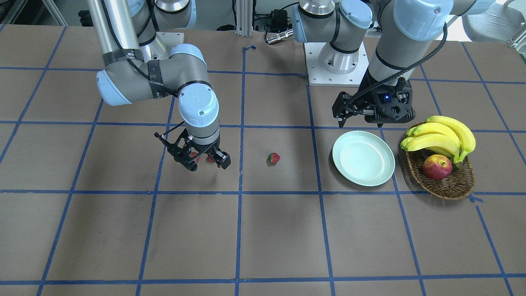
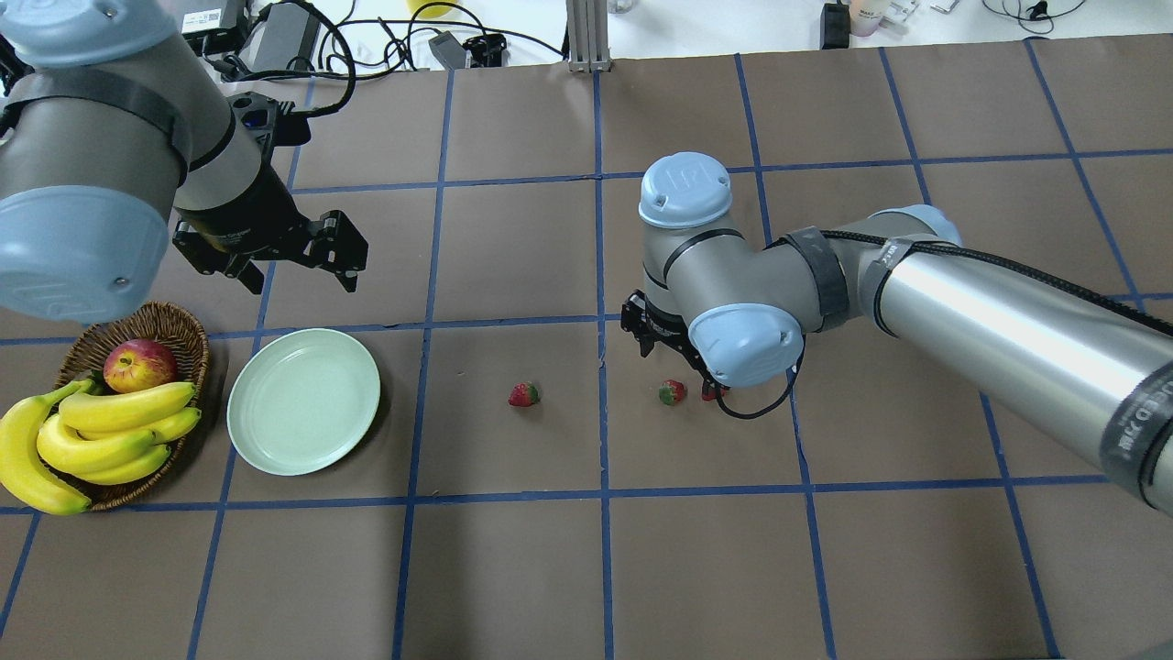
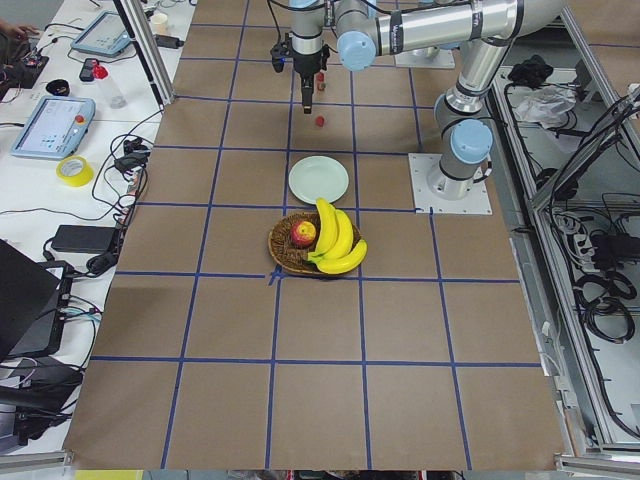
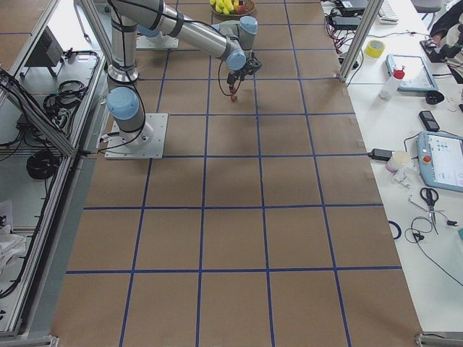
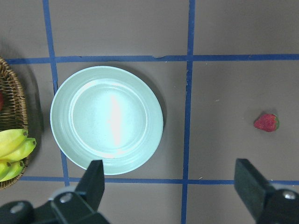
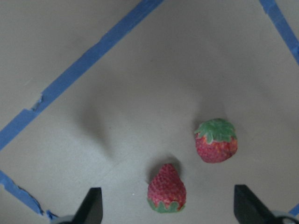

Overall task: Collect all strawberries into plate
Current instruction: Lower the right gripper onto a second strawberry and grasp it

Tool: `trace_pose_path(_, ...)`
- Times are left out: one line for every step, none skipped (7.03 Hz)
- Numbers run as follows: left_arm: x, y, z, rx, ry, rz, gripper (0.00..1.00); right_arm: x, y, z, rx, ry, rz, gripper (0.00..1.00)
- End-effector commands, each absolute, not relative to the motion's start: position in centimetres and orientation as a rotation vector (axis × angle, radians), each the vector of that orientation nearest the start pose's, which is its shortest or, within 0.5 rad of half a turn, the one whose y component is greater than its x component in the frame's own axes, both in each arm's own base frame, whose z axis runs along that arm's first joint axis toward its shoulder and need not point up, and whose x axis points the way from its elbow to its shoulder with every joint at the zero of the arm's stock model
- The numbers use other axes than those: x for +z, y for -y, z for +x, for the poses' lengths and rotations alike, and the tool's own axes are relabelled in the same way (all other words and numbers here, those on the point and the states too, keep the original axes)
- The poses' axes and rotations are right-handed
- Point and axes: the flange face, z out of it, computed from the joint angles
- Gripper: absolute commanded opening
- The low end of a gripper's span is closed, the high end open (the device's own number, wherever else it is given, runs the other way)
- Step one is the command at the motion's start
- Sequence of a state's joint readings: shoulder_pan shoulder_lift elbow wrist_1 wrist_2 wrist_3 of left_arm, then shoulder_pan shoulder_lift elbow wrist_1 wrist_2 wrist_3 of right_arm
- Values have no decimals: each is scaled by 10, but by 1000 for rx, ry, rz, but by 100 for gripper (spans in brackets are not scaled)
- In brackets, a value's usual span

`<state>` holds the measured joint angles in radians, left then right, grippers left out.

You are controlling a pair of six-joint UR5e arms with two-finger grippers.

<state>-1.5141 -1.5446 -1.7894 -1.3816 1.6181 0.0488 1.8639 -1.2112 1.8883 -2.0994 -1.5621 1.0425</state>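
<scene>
Seen from overhead, the plate (image 2: 303,401) sat on the brown counter (image 2: 513,568), which was ruled into squares by blue tape lines (image 2: 600,275). All three strawberries lay on the counter itself, off at the plate's 3 o'clock. The lone strawberry (image 2: 523,394) lay nearest the plate though well apart from it. The other two lay farther along the same line, near each other: one strawberry in plain sight (image 2: 672,392), the last strawberry (image 2: 710,394) half hidden under the right arm's wrist. The right claw (image 1: 207,163) hung low over that pair with its jaws spread wide. In its wrist view the fingers (image 6: 91,205) flanked one berry without touching it, green cap toward the camera, while the other lay just beside it at about 1 o'clock. The left claw (image 5: 170,184) hovered released above the counter, gripping nothing. From its wrist camera the plate was at 9 o'clock and the lone strawberry at 2 o'clock. A wicker basket (image 2: 174,321) stood at the plate's 9 o'clock, just beside it, holding a bunch of bananas (image 2: 101,431) and an apple (image 2: 139,364). The only legible mark was the UR logo on the right arm's blue joint cap (image 2: 685,179). White lettering on a black band (image 2: 1141,431) near the frame edge was cut off — too little of it to read.
</scene>
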Motion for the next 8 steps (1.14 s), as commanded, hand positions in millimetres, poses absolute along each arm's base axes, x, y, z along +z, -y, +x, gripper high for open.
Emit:
trace_pose_path(413, 479, -101, 9, -3091, -7, 100, 187, 478, 290, 237, -2894, 1328, 86)
trace_pose_path(413, 478, -101, 11, -3091, -2, 100, 178, 477, 289, 239, -2890, 1334, 84)
trace_pose_path(413, 477, -102, 11, -3093, -2, 100, 174, 472, 286, 234, -2912, 1329, 71)
trace_pose_path(410, 477, -101, 21, -3092, 0, 100, 170, 467, 284, 235, -2923, 1320, 53)
trace_pose_path(412, 474, -101, 12, -3088, 3, 100, 174, 467, 284, 223, -2930, 1293, 16)
trace_pose_path(409, 473, -97, 27, -3048, 3, 100, 177, 466, 284, 216, -2928, 1289, 0)
trace_pose_path(407, 473, -96, 35, -3037, 4, 100, 183, 471, 285, 195, -2930, 1255, 0)
trace_pose_path(408, 472, -96, 35, -3037, 4, 100, 191, 477, 290, 184, -2949, 1131, 0)
